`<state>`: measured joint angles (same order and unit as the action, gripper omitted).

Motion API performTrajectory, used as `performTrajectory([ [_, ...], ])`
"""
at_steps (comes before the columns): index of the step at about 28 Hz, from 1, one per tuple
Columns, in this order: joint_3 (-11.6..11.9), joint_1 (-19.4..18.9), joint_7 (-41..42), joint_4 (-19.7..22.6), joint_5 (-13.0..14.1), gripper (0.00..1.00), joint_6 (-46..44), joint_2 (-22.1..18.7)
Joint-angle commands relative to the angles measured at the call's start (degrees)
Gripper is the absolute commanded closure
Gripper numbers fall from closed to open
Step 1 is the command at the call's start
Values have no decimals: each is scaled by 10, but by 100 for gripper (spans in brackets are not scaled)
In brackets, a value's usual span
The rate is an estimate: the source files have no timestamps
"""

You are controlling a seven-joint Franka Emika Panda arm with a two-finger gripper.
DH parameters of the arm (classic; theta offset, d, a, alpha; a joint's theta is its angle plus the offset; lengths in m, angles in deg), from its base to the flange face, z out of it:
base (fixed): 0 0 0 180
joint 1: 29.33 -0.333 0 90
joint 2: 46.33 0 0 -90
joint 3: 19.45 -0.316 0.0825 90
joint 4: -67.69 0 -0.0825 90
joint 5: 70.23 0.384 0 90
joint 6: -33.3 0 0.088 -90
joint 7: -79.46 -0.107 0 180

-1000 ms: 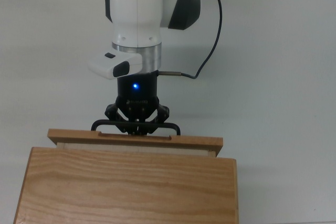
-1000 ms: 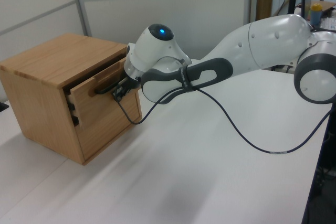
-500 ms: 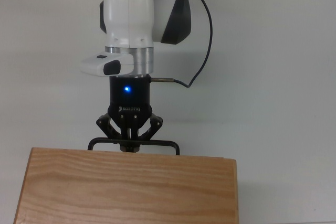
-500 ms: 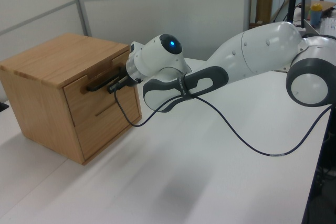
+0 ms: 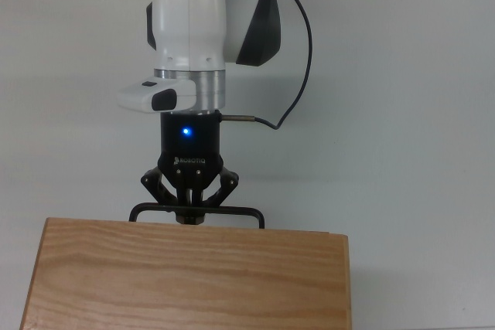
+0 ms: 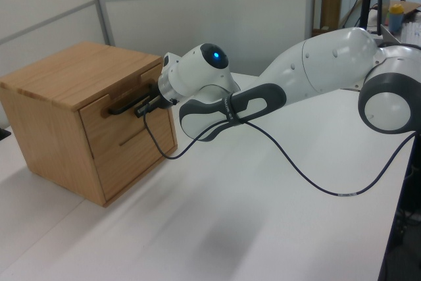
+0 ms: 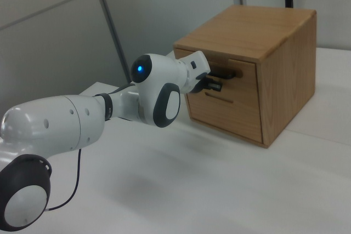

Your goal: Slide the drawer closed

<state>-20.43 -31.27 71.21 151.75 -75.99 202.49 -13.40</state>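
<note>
the drawer (image 6: 122, 120) sits pushed into the wooden cabinet (image 6: 59, 74), its front panel flush with the cabinet face in the left view and the right view. it is the upper of two fronts; a lower drawer front (image 6: 135, 153) lies just beneath it. the top view hides the drawer's panel under the cabinet top and shows only its black bar handle (image 5: 232, 212) sticking out past the cabinet's edge. the left view and right view show the panel itself, which the top view does not.

the handle's long axis runs side to side in the top view, parallel to the cabinet's front edge. the drawer front faces the arm, toward the top view's upper edge, toward the left view's right and the right view's left.

the gripper (image 5: 190, 214) meets the handle at its middle. in the top view its two fingers come together to a point at the bar, nearly closed, but whether they pinch the bar or just press against it cannot be told. a blue light glows on the gripper body. the white arm (image 6: 329, 64) reaches across the white table (image 6: 263, 228), with a black cable (image 6: 296, 176) looping from the wrist back along the arm.
</note>
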Motion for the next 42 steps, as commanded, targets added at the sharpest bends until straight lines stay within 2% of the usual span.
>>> performTrajectory([
  [1, 5, 4, -11, 51, -8, 100, -72, -55],
  [11, 5, 1, -15, 59, -7, 100, -268, -126],
  [16, -1, 1, -16, 60, -4, 100, -415, -179],
  [17, -1, 1, -17, 60, -3, 100, -479, -199],
  [22, -2, 0, -13, 60, -2, 100, -595, -240],
  [24, -3, 0, -9, 62, -2, 97, -648, -260],
  [28, -8, 0, -4, 73, -1, 92, -699, -289],
  [32, -10, 0, 28, 82, 1, 53, -743, -320],
  [34, -10, 0, 43, 83, 2, 29, -761, -327],
  [35, -10, 0, 52, 83, 2, 7, -776, -330],
  [36, -10, 0, 54, 83, 3, 0, -781, -333],
  [42, -13, 0, 55, 85, 3, 0, -803, -339],
])
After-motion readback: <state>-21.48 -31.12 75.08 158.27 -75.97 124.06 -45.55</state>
